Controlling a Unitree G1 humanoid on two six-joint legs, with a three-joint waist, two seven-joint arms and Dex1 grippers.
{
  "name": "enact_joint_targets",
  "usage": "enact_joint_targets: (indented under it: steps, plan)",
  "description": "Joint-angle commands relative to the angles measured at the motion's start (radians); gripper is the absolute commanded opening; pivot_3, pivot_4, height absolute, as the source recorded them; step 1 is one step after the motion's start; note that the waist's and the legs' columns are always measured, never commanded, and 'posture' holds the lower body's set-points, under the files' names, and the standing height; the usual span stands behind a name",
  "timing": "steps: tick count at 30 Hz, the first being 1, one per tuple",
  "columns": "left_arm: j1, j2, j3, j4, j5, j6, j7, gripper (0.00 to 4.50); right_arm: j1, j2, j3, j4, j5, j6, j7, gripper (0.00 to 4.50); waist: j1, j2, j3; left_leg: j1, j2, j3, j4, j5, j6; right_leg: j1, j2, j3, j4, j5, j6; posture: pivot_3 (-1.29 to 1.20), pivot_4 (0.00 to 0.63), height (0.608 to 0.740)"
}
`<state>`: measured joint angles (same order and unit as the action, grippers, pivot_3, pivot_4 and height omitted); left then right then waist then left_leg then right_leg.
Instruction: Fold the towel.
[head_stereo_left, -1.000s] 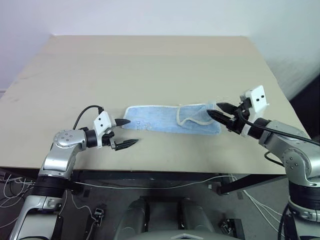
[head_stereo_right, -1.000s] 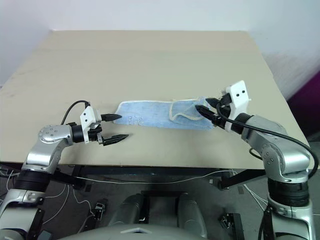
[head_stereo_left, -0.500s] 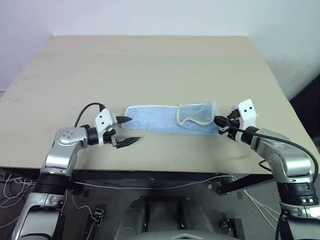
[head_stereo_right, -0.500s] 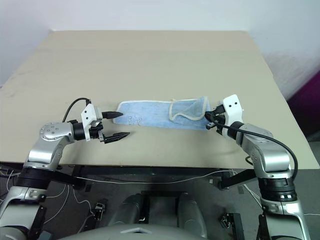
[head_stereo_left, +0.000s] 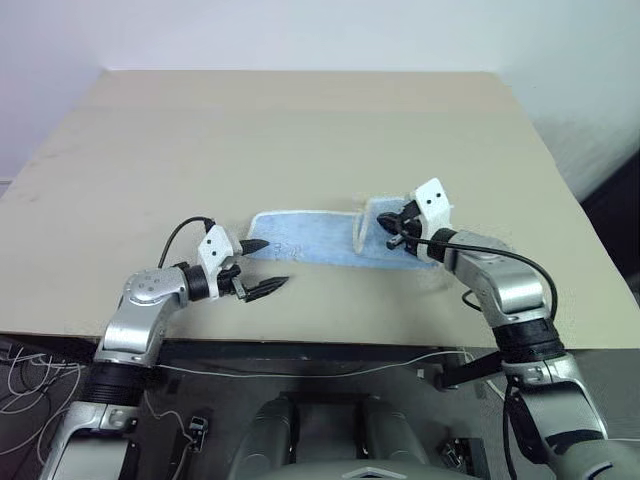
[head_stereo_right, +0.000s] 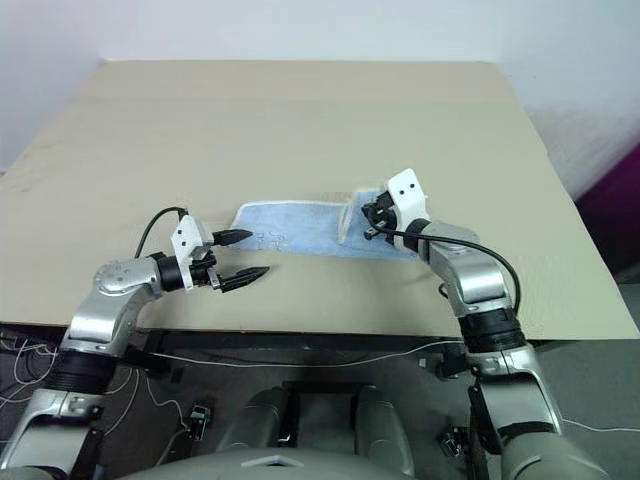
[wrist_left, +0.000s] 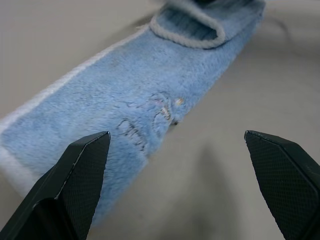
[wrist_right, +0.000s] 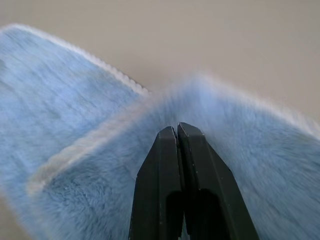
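The light blue towel (head_stereo_left: 300, 238) lies stretched left to right on the beige table (head_stereo_left: 300, 130), near its front edge. Its right end is lifted into a raised fold (head_stereo_left: 372, 222). My right gripper (head_stereo_left: 390, 226) is over that fold and shut on the towel. In the right wrist view its black fingers (wrist_right: 180, 165) are pressed together in the blue pile (wrist_right: 260, 150). At the towel's left end my left gripper (head_stereo_left: 272, 264) is open, one tip by the towel's corner and the other over bare table. The left wrist view shows the towel's dark stitched mark (wrist_left: 150, 120) between the spread fingertips (wrist_left: 82, 165).
The table's front edge (head_stereo_left: 320, 345) runs just below both arms. Loose cables (head_stereo_left: 300, 372) hang under it. A white wall stands behind the table's far edge, and a broad stretch of tabletop lies behind the towel.
My right gripper shut at the towel's right end, then moved left and forward, shifting the fold already there. The left gripper stayed open at the left end.
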<state>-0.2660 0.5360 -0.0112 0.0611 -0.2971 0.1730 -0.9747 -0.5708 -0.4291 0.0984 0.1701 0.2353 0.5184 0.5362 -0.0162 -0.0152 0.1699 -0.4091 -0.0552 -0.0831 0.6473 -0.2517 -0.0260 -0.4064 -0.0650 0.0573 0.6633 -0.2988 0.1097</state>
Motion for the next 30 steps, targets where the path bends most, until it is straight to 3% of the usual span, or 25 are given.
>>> enact_joint_targets:
  steps: [1,9,16,23,30]
  plan:
    - [0.038,-0.007,0.052,-0.093,-0.042,0.034,0.052,4.50,-0.046,0.024,0.015,0.043,-0.033,-0.055,0.018,0.10,-0.001,0.000,0.000,0.000,0.000,0.000,0.000,0.000,0.000,0.000,0.000,0.000,0.000,0.000,0.000,0.00,0.150,0.740]
    - [0.105,-0.029,0.144,-0.187,-0.083,0.132,0.211,4.50,-0.034,0.042,-0.004,0.009,-0.039,-0.065,0.048,0.10,-0.001,0.000,0.000,0.000,0.000,0.000,0.000,0.000,0.000,0.000,0.000,0.000,0.000,0.000,0.000,0.00,0.150,0.740]
    - [0.198,-0.126,0.265,-0.401,-0.225,0.411,0.475,4.50,-0.039,0.024,-0.133,-0.223,0.103,0.006,0.078,0.10,0.000,0.000,0.000,0.000,0.000,-0.001,0.000,0.000,0.000,0.000,0.000,0.000,0.000,0.000,0.000,0.00,0.150,0.740]
    - [0.168,-0.347,0.445,-0.487,-0.588,0.791,0.853,4.50,-0.041,-0.004,-0.154,-0.237,0.115,0.007,0.087,0.10,0.003,0.000,0.000,0.000,0.000,-0.001,0.001,0.000,0.000,0.001,-0.001,-0.001,0.000,0.000,0.000,0.00,0.150,0.740]
    - [0.085,-0.505,0.537,-0.406,-1.004,0.860,1.183,4.50,-0.055,0.003,-0.145,-0.211,0.105,-0.010,0.088,0.10,0.004,-0.001,0.000,0.000,0.000,-0.001,0.001,0.000,0.000,0.001,0.000,-0.001,0.000,0.000,0.000,0.00,0.150,0.740]
